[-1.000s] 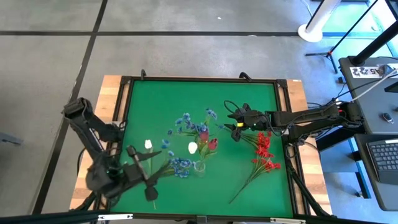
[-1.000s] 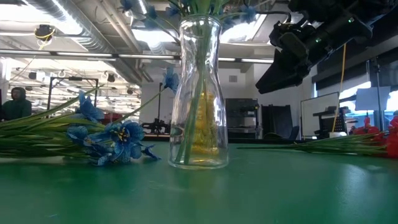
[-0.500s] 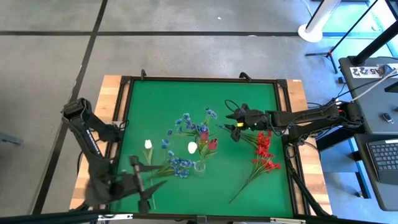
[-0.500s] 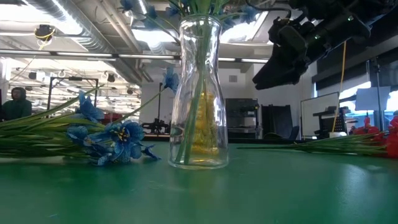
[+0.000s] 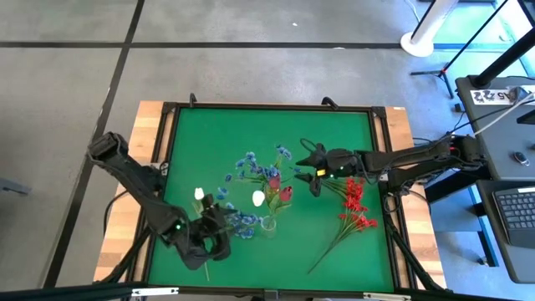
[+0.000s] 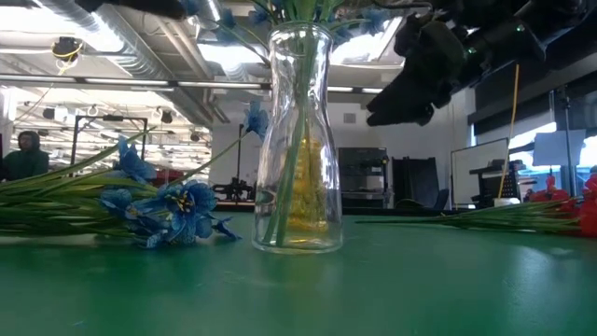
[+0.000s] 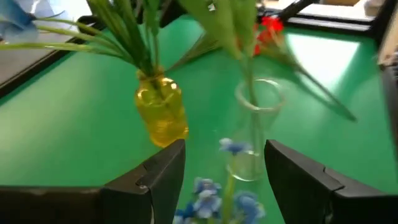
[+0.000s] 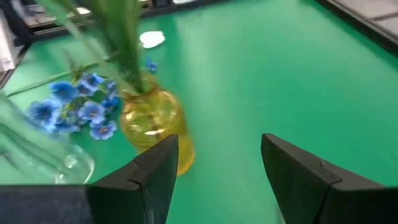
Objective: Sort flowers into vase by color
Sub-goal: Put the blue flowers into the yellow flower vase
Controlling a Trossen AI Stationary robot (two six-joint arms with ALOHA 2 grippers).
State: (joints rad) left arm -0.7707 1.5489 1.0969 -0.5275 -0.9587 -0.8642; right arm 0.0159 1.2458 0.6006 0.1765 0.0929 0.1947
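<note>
My left pincer (image 5: 216, 237) hangs with its fingers apart and empty just beside the clear glass vase (image 5: 268, 224) on the green bench (image 5: 242, 142), above the blue clustered spray (image 5: 244, 222) lying against that vase. My right pincer (image 5: 311, 168), fingers also apart (nothing between them), hovers near the vase's far side, past the small yellow glass vase (image 7: 161, 112). Red clustered sprays (image 5: 354, 203) lie well apart from the clear vase.
</note>
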